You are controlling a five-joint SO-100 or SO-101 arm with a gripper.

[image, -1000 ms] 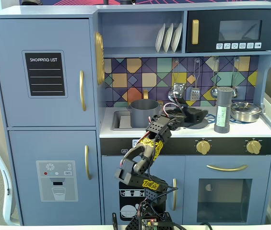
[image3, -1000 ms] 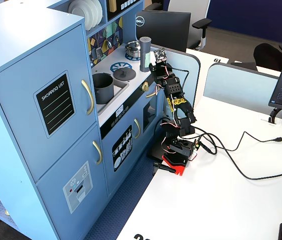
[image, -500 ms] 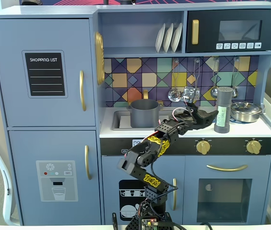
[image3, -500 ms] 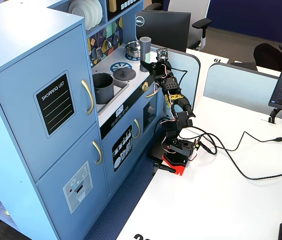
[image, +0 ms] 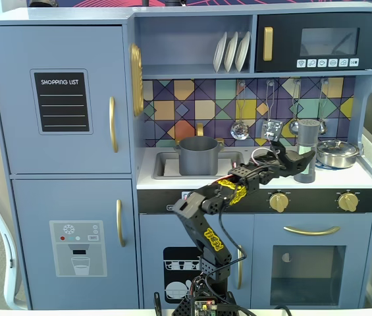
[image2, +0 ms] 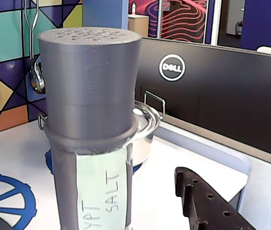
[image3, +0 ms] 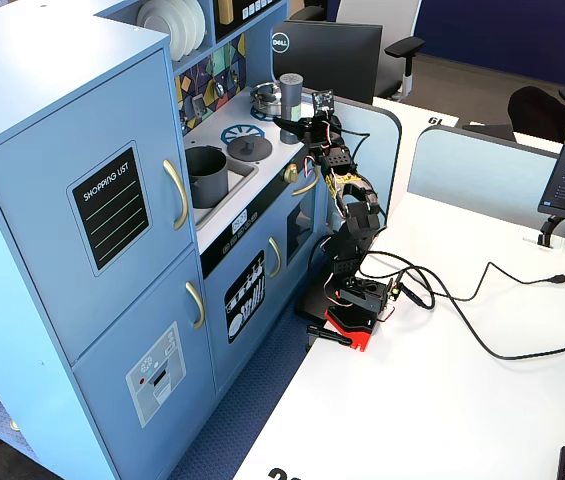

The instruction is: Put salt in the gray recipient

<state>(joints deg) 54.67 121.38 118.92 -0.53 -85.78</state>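
The large blue wooden toy kitchen [image: 60,164] fills a fixed view, its white countertop [image: 344,176] running across the middle. From the base at 6 o'clock the black jointed robot arm with yellow lettering [image: 205,227] reaches up toward 2 o'clock, over the counter's front edge. In the sink sits the matte dark-gray cylindrical pot with small side handles [image: 197,155], well apart from the arm's tip and at 9 o'clock from it. The shiny steel pan with handles [image: 336,153] rests at the counter's far right. Just at 9 o'clock of the pan stands the tall slim dark-gray salt shaker with a pale green handwritten label [image: 308,149], upright on the counter. The black two-finger gripper [image: 302,161] is spread open with its jaws either side of the shaker's lower part; whether they touch it cannot be told. In the wrist view the shaker [image2: 91,120] looms close, one black finger [image2: 203,203] at 4 o'clock, apart from it.
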